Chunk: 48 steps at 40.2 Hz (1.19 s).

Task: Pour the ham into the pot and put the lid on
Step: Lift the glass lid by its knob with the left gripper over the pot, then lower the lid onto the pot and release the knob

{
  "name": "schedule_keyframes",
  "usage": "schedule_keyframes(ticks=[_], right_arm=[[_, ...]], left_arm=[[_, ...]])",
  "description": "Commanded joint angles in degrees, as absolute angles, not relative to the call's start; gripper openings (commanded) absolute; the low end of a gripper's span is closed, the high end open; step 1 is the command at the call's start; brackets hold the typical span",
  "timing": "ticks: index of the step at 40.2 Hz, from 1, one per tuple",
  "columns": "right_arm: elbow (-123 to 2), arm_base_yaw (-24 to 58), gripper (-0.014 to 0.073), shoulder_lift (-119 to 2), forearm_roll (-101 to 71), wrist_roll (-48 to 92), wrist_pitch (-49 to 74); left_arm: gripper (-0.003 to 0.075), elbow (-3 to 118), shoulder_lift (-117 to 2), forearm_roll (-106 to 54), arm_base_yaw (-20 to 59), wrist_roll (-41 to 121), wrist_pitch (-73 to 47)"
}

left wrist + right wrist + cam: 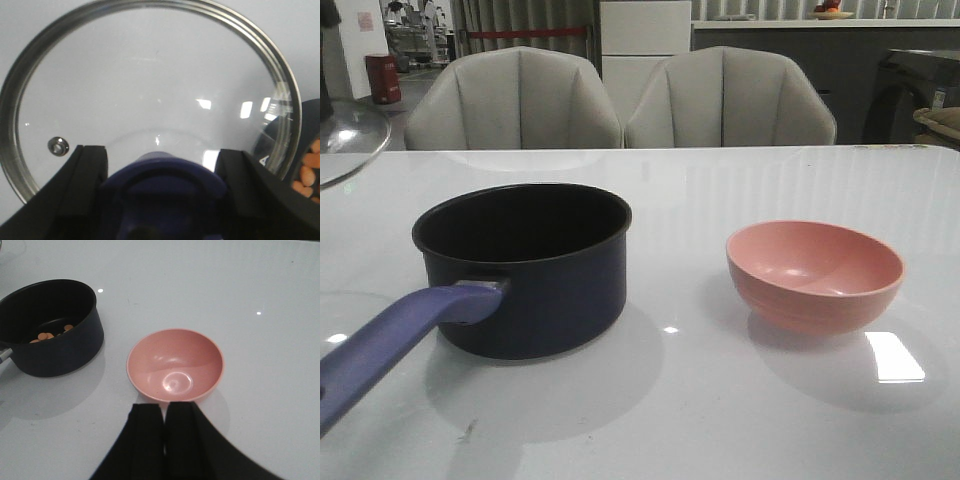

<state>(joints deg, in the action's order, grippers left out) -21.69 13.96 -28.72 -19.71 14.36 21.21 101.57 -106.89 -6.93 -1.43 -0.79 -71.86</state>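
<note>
White table (720, 420), pot (535, 275), pink bowl (815, 275)

from the front we looked low and level across the table (720, 420), close to the pot (535, 270) and bowl (815, 272), chairs behind. our left wrist camera sat right against the lid (150, 100), looking down through its glass. our right wrist camera looked down from higher, sharing pot and bowl with the front.

On the white table (720, 420) — uncovered pot (525, 270) beside an upright pink bowl (815, 272).
</note>
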Motion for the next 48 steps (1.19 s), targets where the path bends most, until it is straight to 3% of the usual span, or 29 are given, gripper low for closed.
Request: schedule_keyframes(ticks=[1,24,48], right_arm=[[-23.3,14.1,0.0150,-28.8,-20.3,15.2,17.4],[-23.3,14.1,0.0150,-28.8,-20.3,15.2,17.4],[-23.3,14.1,0.0150,-28.8,-20.3,15.2,17.5]], left_arm=[[0.0114,106.6,-102.4,-9.2,1.5,-0.8,-73.7],[0.0114,107.9,-103.3,-9.1,21.6,-0.4,-73.7],[0.0115,107.4,-108.5,-8.9,24.6,-0.9,-73.8]])
